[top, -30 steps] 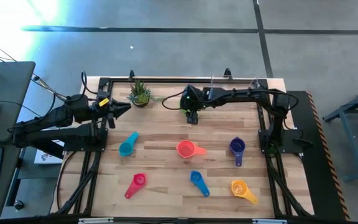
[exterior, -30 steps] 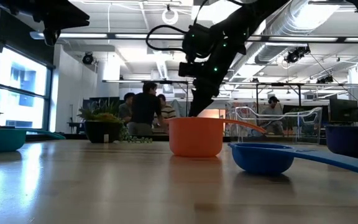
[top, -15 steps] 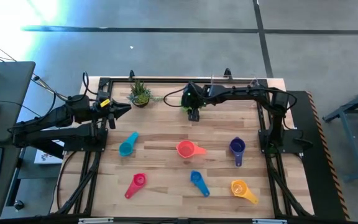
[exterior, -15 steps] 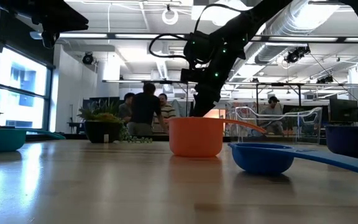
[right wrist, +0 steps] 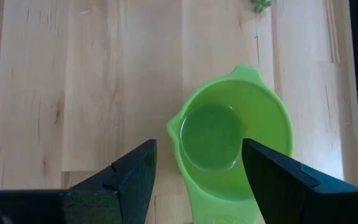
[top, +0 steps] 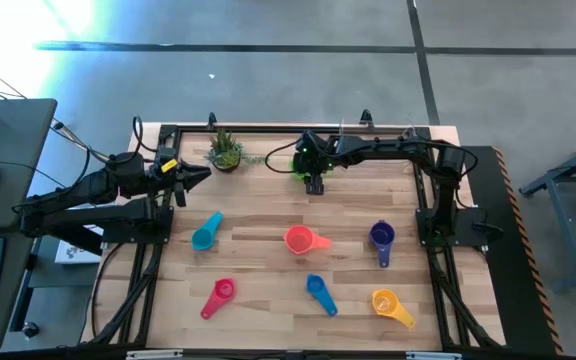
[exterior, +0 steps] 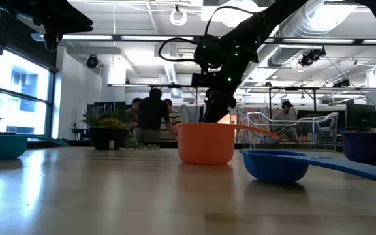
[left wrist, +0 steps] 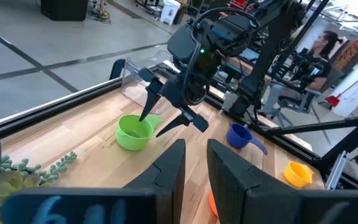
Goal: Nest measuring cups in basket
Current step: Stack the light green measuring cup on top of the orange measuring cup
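a: our right gripper [left wrist: 166, 121] stands spread wide, empty, right above the green cup [right wrist: 232, 149], one finger [right wrist: 126, 177] past its rim, the other over its opening.

b: that cup [left wrist: 133, 132] sits on the table [top: 258, 215] near the plant [top: 225, 151], beside the clear basket [left wrist: 135, 74]. our left gripper [top: 193, 173] waits at the left edge, jaws narrowly parted, empty.

a: we can't read any writing.

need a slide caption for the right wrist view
Right gripper open above the green measuring cup, which sits upright and empty on the wooden table.
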